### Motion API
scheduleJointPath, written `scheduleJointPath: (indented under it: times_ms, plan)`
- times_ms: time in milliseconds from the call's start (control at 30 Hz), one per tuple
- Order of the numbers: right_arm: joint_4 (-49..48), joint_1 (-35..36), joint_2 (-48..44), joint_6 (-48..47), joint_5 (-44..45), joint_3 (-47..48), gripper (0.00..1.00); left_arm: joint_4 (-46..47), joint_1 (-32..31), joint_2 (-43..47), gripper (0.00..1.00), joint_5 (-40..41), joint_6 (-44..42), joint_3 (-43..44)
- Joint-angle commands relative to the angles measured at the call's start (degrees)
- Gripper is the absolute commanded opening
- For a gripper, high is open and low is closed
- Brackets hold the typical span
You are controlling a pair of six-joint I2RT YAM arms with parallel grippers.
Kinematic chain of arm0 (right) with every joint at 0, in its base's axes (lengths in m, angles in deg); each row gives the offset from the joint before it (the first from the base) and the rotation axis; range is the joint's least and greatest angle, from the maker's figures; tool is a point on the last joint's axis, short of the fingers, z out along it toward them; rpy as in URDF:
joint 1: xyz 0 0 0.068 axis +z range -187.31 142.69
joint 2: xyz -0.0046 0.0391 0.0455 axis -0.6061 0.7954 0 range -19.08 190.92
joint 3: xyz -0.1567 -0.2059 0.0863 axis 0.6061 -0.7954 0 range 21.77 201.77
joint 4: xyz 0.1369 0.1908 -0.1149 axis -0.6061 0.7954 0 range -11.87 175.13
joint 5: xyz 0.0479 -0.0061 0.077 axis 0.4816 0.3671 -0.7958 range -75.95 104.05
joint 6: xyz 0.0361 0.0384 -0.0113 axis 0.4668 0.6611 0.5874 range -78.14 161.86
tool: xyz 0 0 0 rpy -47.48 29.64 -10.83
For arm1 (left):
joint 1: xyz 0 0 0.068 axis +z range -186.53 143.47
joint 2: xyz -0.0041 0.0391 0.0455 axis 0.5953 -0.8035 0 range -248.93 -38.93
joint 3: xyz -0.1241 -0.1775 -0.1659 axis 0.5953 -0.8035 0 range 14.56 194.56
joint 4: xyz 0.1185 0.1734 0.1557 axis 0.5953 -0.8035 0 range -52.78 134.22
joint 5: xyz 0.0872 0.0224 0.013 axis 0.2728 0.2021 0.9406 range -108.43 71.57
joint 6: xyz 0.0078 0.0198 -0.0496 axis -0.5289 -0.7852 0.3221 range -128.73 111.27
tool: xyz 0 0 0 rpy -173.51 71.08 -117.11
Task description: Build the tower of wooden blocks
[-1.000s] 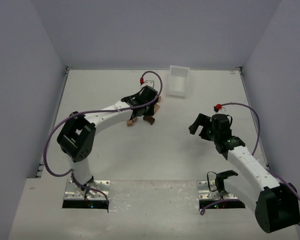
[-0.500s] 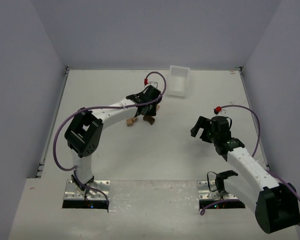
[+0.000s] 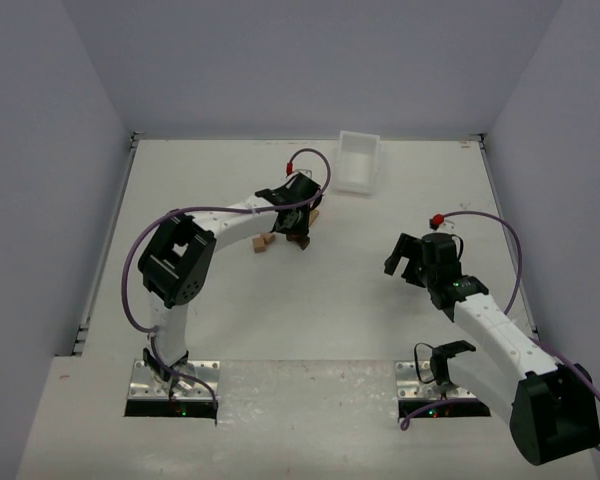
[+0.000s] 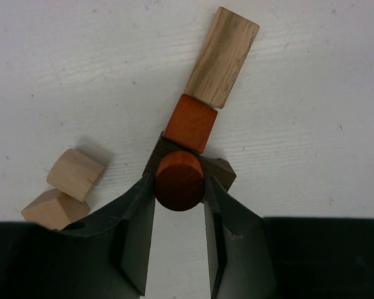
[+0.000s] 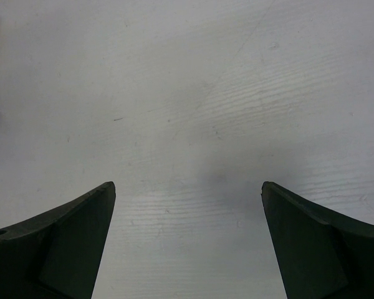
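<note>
My left gripper [image 4: 179,187] is shut on an orange-brown round block [image 4: 179,180], held over a dark brown block [image 4: 221,171]. An orange cube [image 4: 190,123] and a light tan bar [image 4: 222,56] lie in a line beyond it. Two light tan blocks [image 4: 67,187] lie to the left. In the top view the left gripper [image 3: 298,215] is over the block cluster [image 3: 300,238], with tan blocks [image 3: 262,243] beside it. My right gripper [image 5: 187,199] is open and empty over bare table; in the top view the right gripper [image 3: 405,258] is at right of centre.
A white rectangular plastic tray [image 3: 357,162] stands at the back of the table, just beyond the blocks. Grey walls enclose the table on three sides. The arm bases [image 3: 173,380] sit at the near edge.
The left arm's elbow has swung right and the gripper shifted slightly over the block cluster. The right gripper has drifted slightly down and right.
</note>
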Motion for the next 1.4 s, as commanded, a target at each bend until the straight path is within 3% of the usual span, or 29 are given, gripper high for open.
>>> scheduleJointPath:
  times_ms: [0, 833, 1367]
  plan:
    - [0.0, 0.2, -0.2, -0.3, 2.5, 1.1, 0.99, 0.3, 1.2, 0.0, 0.00, 0.3, 0.4, 3.2]
    - [0.7, 0.2, 0.4, 0.2, 3.4, 1.4, 0.99, -0.4, 1.4, -0.4, 0.07, -0.2, 1.0, 2.1]
    - [0.7, 0.2, 0.6, -0.1, 2.7, 1.5, 0.99, -0.4, 1.4, 0.3, 0.17, -0.7, 1.7, 1.0]
